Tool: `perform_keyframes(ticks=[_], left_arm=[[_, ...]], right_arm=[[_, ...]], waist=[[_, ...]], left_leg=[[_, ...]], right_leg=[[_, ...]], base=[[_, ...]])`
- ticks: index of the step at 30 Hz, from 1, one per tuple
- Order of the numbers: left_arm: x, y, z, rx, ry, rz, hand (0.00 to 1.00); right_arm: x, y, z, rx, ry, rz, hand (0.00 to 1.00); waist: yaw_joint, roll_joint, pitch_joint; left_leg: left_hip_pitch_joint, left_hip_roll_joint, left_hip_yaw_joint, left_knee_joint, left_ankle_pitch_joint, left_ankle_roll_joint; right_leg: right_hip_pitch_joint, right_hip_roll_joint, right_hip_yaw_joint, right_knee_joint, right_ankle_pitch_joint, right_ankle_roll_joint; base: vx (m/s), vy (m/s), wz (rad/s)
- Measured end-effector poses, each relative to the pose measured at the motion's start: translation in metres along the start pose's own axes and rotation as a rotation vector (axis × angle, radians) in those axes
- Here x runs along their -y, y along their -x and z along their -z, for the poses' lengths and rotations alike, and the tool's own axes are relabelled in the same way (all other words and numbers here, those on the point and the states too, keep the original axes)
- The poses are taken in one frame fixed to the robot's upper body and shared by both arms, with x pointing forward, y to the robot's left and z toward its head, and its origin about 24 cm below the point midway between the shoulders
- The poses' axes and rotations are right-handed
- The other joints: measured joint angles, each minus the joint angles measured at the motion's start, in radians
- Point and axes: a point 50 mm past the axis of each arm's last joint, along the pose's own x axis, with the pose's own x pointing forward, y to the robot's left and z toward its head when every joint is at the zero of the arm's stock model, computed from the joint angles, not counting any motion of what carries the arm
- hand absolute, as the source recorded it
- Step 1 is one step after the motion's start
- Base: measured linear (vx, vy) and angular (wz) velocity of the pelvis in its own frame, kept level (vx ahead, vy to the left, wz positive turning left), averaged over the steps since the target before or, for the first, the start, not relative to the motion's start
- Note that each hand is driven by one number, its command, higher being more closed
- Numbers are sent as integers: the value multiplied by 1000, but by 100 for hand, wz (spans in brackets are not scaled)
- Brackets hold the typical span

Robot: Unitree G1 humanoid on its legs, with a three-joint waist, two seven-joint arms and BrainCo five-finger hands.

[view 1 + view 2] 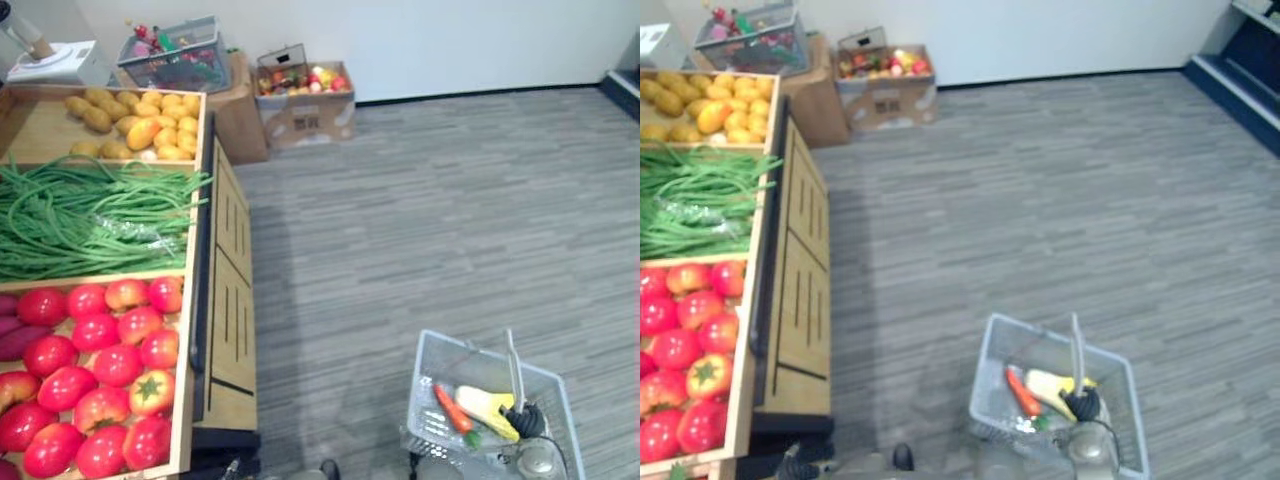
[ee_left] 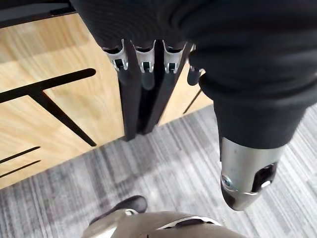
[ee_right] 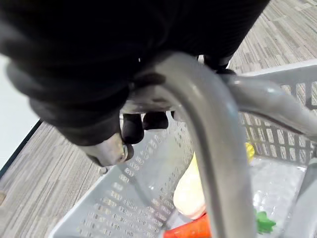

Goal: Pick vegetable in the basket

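Tomatoes, lower left: soft, bruisable; cup body. Right hand fingers curled round basket handle; left hand fingers straight, empty.

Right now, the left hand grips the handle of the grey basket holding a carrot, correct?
No: it is the right hand that grips the handle of the grey basket holding a carrot, as the right wrist view shows.

Basket hangs from right hand, right of produce stand.
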Motion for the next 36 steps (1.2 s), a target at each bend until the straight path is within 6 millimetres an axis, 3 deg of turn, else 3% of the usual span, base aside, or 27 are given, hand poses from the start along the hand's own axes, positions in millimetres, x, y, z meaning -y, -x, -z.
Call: perform_keyframes(ticks=[4,8,10,12,14,15,16,19,20,21,24,28,32,36], left_arm=[[0,-1,-1,1,0,-1,0],[0,0,1,-4,-7,2,0],[0,0,1,-4,-7,2,0],[0,0,1,-5,-5,3,0],[1,0,2,-10,-9,6,0],[1,1,5,-15,-14,3,0],[0,1,5,-21,-13,-4,0],[9,6,13,-52,27,2,0],[13,8,13,-58,36,2,0],[14,8,12,-57,38,-1,0],[15,8,12,-62,44,-6,0],[20,10,12,-72,51,3,0],[23,11,11,-72,54,12,0],[19,9,11,-67,47,13,0]], right_arm=[[-4,0,3,-15,2,-17,100],[-5,0,2,-8,4,-27,100],[-4,0,2,-6,4,-25,100],[-5,0,3,-10,4,-24,100],[-4,1,4,-15,3,-20,100],[-4,2,7,-24,6,-22,100],[-2,1,6,-22,9,-19,100],[-3,-1,2,-12,9,-19,100],[-4,-1,2,-12,7,-20,100],[-3,0,3,-15,7,-19,100],[5,3,15,-49,6,14,100],[14,2,18,-54,19,39,100],[16,2,21,-62,16,49,100],[15,3,21,-64,14,46,100]], waist=[[5,-5,-1],[-2,-3,-1],[-1,-3,-1],[0,-2,-5],[-5,2,-6],[-6,-11,-18],[-2,-5,-21],[3,37,-53],[4,55,-58],[3,57,-56],[3,61,-52],[3,80,-54],[9,91,-56],[14,76,-51]], left_leg=[[0,-5,-3,-3,0,0],[1,5,-34,-4,-1,1],[0,15,-46,-3,0,11],[-18,24,-63,4,0,13],[-25,38,-107,5,1,-6],[-36,50,-119,12,5,-32],[-41,62,-128,21,4,-42],[-91,153,-173,16,36,-99],[-101,176,-187,20,54,-107],[-105,181,-192,26,63,-103],[-100,174,-106,67,104,-83],[-82,151,-78,48,117,-77],[-43,137,-32,-44,121,-76],[-23,116,-26,-62,120,-75]], right_leg=[[22,-7,-42,-42,0,0],[-14,-3,-49,39,-26,-5],[-26,-7,-51,68,-40,-17],[-55,-4,-37,139,-82,-51],[-74,12,10,212,-107,-36],[-71,13,8,203,-145,-6],[-70,24,-8,200,-159,-5],[-58,96,-101,112,-149,-35],[-45,118,-126,82,-135,-48],[-38,122,-140,77,-134,-50],[9,115,-171,63,-143,-65],[42,104,-170,26,-137,-60],[62,106,-161,-37,-87,-65],[67,86,-141,-39,-77,-56]], base=[[-23,-21,1],[-89,-57,2],[-133,-44,16],[-142,-78,30],[-91,-140,56],[-41,-180,54],[-8,-306,51],[37,-237,25],[94,-275,23],[87,-239,33],[75,-142,29],[96,-22,8],[130,58,-7],[58,85,-10]])
